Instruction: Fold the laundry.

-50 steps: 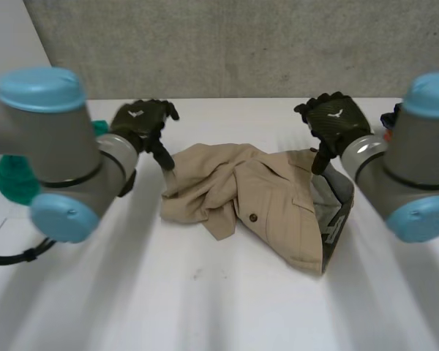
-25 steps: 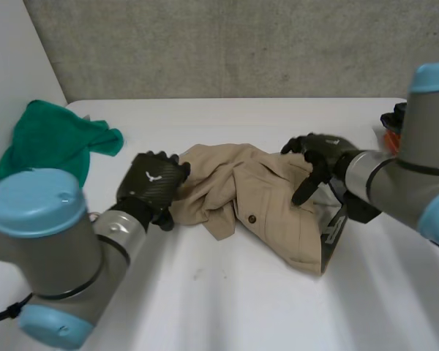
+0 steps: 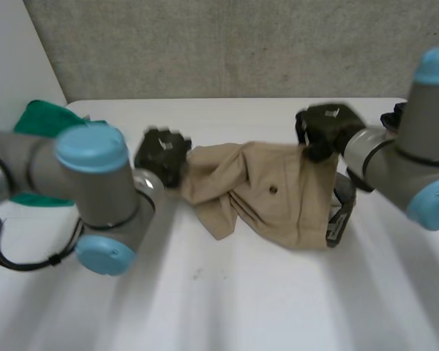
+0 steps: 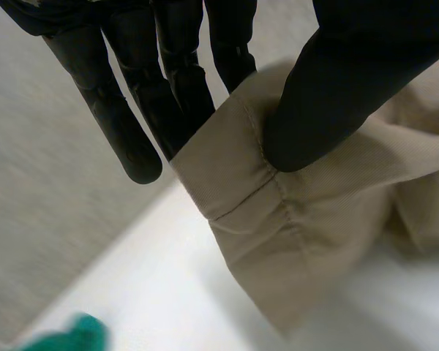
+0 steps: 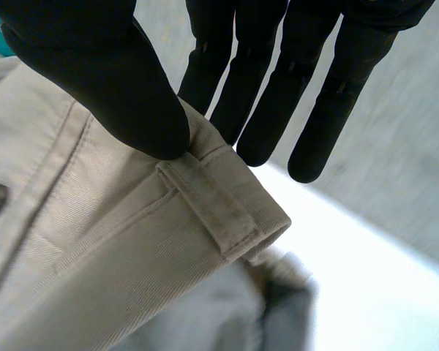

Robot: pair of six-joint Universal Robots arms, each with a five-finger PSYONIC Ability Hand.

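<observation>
Spanning the middle of the white table (image 3: 227, 300), the tan cotton garment with a dark button (image 3: 263, 197) runs its long axis from 9 o'clock to 3 o'clock in the head view. It is held between the two hands.

Its stitched hem end points to 9 o'clock. There the left hand (image 3: 162, 151) grasps it, and the left wrist view shows the thumb (image 4: 336, 88) pressed on top of the hem fold with the fingers (image 4: 135, 139) behind the cloth (image 4: 314, 219).

The waistband end points to 3 o'clock, where the right hand (image 3: 325, 128) pinches it. In the right wrist view its thumb (image 5: 110, 80) clamps the band just beside a tan belt loop (image 5: 219, 212), with the fingers (image 5: 263, 110) on the far side of the fabric (image 5: 117, 256).

The button (image 3: 273, 189) faces up, right of centre. Grey lining (image 3: 342, 191) shows at the garment's 4 o'clock edge, carrying a small pale tag (image 3: 334, 228) — its writing is too blurred to read.

A crumpled green cloth (image 3: 38, 121) lies well apart, at 9 o'clock of the garment.
</observation>
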